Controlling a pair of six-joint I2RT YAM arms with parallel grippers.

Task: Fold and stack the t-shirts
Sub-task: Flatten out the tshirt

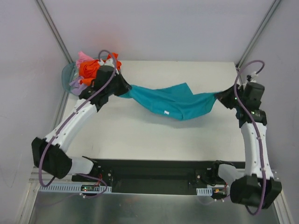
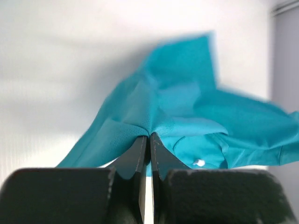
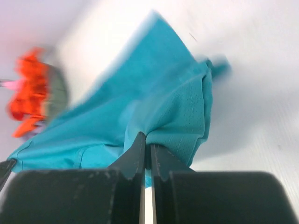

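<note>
The left end effector (image 2: 149,136) is clenched on a bunched edge of the teal t-shirt (image 1: 174,103), its jaws pressed together with cloth pinched at their tips. The right end effector (image 3: 147,142) is clamped the same way on the opposite edge. The shirt hangs between them as a sagging, wrinkled band over the desk (image 1: 154,140). I cannot tell whether its low middle touches the surface.

The left grip sits just beside the basket (image 1: 67,74), and the right grip is well apart from it, across the desk. The orange shirt (image 1: 88,69), pink shirt (image 1: 84,57) and lavender shirt (image 1: 77,86) are heaped in the basket, waiting.

This looks like the spreading step for the first shirt, with no fold made yet. The next move calls for drawing the two grips apart to take up the sag. Both should then lower evenly so the cloth lands flat, away from the basket. Both holds are on gathered cloth, so a regrasp at the true corners may be needed.
</note>
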